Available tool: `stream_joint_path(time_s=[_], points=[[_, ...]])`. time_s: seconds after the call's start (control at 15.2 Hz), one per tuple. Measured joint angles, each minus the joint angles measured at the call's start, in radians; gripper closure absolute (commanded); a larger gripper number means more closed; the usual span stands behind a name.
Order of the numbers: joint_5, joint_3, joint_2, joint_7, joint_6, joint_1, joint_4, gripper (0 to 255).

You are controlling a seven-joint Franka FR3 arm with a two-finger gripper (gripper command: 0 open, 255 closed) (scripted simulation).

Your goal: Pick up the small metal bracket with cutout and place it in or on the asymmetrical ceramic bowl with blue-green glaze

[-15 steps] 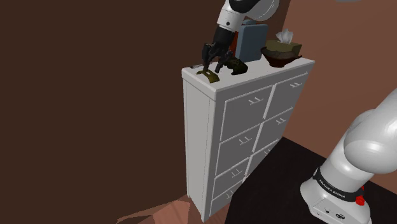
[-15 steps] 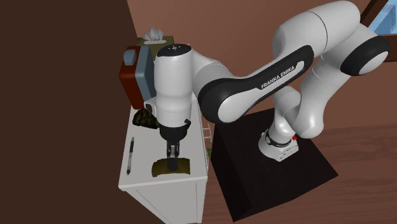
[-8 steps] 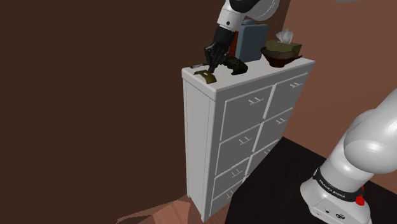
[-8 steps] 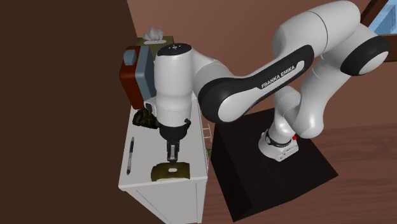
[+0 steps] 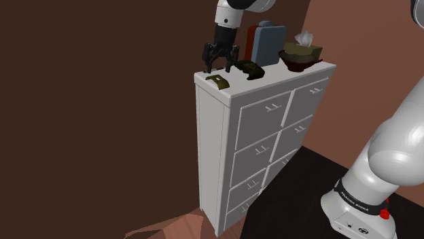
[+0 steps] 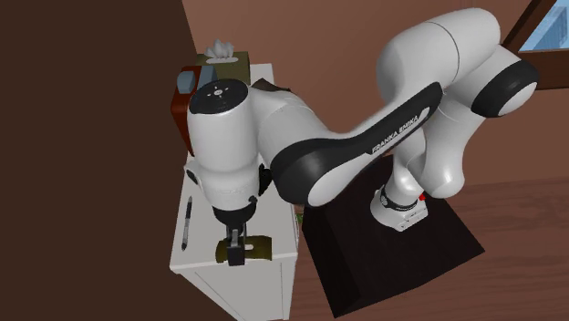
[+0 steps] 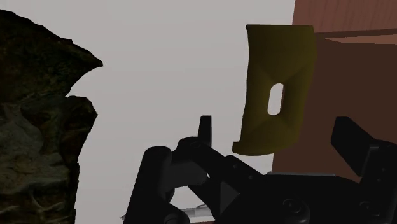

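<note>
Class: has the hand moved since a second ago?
Yes. The hand has risen above the dresser and shifted toward the shoulder view's left, away from the blue box.

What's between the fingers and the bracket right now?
Nothing. In the wrist view the olive bracket lies on the white dresser top, framed by the open fingers, with bare gaps either side.

The bracket (image 7: 277, 89) was a small, dull olive-yellow piece with one oblong cutout near its middle. It lay on its broad face just below the gripper (image 5: 219, 66), in line with the gap between the parted fingers and untouched by them. A rock-like object (image 7: 38, 133), dark mottled green-brown with a jagged, uneven outline, sat close beside the gripper, apart from the bracket.
</note>
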Motion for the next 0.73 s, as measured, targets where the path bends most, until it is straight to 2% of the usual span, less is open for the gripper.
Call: stream_joint_path(time_s=[0.4,0.73], points=[[-0.015,0.006,0.02,0.008,0.057,0.005,-0.045,0],[-0.015,0.006,0.022,0.009,0.068,0.006,-0.053,0]])
